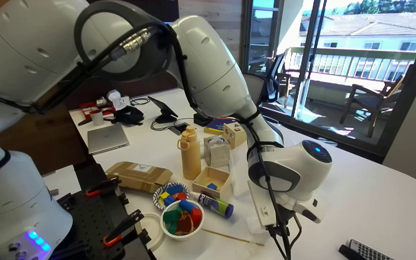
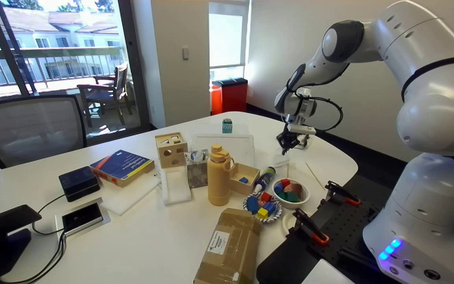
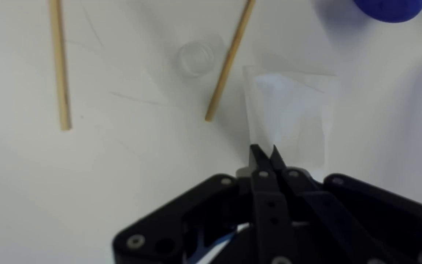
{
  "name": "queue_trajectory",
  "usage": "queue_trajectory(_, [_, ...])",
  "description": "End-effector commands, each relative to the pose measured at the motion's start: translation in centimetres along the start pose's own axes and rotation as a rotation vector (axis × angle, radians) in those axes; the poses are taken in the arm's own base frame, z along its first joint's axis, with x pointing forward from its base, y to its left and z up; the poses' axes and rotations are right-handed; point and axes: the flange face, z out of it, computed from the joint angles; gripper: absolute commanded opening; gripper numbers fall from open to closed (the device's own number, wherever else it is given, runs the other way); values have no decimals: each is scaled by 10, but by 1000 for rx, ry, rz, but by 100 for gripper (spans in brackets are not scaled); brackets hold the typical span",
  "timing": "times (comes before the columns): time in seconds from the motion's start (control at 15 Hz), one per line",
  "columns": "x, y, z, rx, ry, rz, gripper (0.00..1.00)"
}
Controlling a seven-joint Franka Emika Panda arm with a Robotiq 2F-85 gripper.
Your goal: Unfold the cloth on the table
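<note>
Gripper (image 3: 264, 148) and cloth (image 3: 295, 106) overlap in our wrist view: the black, screw-studded fingers lie together, their sharp tips parting only in a narrow V, and we cannot tell whether they have hold of the cloth's edge or stand over it. The cloth is thin, white and faintly see-through, a squarish piece with straight edges and a pale sheen, lying under and just beyond the fingertips on the smooth white table (image 3: 31, 201). Near the fingertips, to the cloth's side, we see a slim, round wooden stick (image 3: 227, 62) and a small clear round piece (image 3: 196, 58); another stick (image 3: 60, 69) lies farther off. In both exterior views a printed tube (image 1: 215, 206) lies near the gripper, and past it sits a smooth, round white bowl (image 1: 179, 236) of coloured blocks (image 1: 195, 216). Farther from the gripper, we make out an open box (image 2: 240, 188) of pale wood, then a matte yellow bottle (image 2: 218, 185) with a loop handle. Beyond these lies a cardboard package (image 2: 233, 236), creased and shiny with tape. Well apart, in an exterior view, lies a flat grey laptop (image 1: 107, 138).
</note>
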Motion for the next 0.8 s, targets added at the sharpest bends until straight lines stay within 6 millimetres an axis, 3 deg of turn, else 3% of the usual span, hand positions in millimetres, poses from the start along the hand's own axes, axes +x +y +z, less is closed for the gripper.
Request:
queue_trajectory(0.0, [-13, 18, -32, 9, 40, 88, 0])
queue_trajectory(0.47, [-46, 58, -106, -79, 82, 328, 0])
queue_trajectory(0.73, [-57, 76, -128, -154, 59, 454, 0])
